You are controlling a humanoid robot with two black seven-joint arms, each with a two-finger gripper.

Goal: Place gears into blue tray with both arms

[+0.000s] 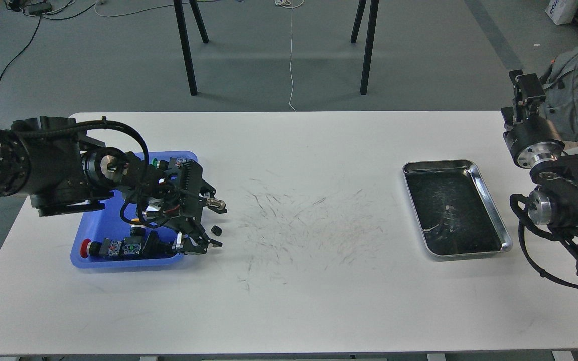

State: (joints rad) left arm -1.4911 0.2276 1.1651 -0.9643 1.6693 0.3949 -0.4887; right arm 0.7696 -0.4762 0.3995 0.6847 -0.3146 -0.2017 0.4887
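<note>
The blue tray (99, 226) lies at the table's left, partly covered by my left arm. One tiny black gear (215, 230) sits on the white table just past the tray's right rim. My left gripper (214, 224) is open, with one finger (217, 204) above the gear and the other below it. Neither finger touches the gear. No other gear shows. My right gripper (524, 89) is raised at the far right edge, off the table's corner; it is dark and its fingers cannot be told apart.
Push-button switches lie in the blue tray, one with a red cap (84, 248). A silver metal tray (490, 201) with a dark inside rests at the right. The table's middle is scuffed with dark marks. Black stand legs are on the floor behind the table.
</note>
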